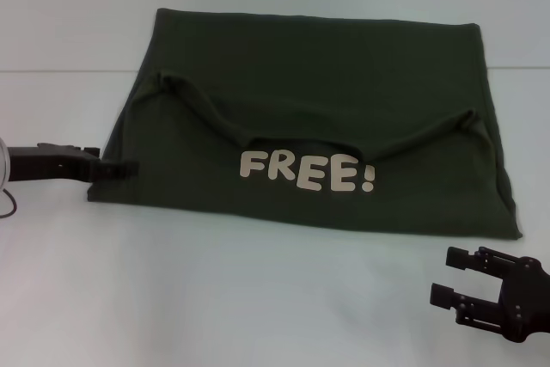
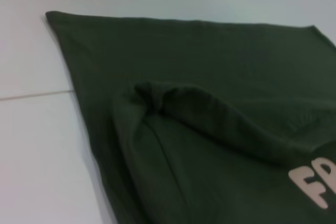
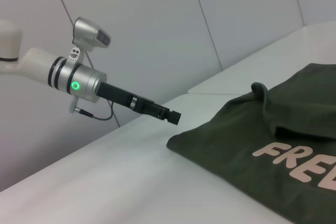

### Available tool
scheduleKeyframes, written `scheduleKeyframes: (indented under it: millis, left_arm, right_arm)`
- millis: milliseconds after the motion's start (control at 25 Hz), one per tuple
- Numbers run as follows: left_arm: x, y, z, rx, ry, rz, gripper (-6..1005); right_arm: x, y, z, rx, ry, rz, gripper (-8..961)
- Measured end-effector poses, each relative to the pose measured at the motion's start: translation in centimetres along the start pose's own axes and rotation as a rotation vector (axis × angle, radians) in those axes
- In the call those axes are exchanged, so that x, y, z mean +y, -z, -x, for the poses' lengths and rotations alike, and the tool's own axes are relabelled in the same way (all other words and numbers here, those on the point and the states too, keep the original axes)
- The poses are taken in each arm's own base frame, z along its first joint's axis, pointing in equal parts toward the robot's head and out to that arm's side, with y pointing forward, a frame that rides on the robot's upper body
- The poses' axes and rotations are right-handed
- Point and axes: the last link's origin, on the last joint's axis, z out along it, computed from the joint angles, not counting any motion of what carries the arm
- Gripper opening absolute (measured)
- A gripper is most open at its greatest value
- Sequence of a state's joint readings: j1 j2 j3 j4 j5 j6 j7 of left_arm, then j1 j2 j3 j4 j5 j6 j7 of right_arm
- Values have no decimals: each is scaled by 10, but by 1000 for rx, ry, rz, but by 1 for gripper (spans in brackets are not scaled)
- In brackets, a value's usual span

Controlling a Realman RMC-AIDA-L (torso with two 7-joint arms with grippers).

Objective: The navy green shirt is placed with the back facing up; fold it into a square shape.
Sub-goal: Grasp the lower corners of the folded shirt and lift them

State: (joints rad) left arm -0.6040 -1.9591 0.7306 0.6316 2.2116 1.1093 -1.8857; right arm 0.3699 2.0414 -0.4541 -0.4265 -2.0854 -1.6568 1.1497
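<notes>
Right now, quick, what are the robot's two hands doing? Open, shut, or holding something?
Left gripper: beside the shirt's near left corner, holding nothing; open.
Right gripper: open, empty, over the table off the shirt's near right corner.

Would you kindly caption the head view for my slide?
Folded shirt on white table, left gripper at its corner.

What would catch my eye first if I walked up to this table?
The navy green shirt, folded across the middle of the white table, with cream "FREE!" lettering on its near flap. The left pincer sits at its near left corner; the right pincer, fingers spread, hovers off its near right corner.
</notes>
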Motion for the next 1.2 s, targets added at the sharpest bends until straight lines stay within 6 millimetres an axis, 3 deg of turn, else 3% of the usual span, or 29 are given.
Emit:
scheduleKeyframes:
  millis: [1200]
  left_arm:
    - [7,-19,24,-23,-26,-57,851]
  right_arm:
    - [-1,-7,0,3,-5,-2,777]
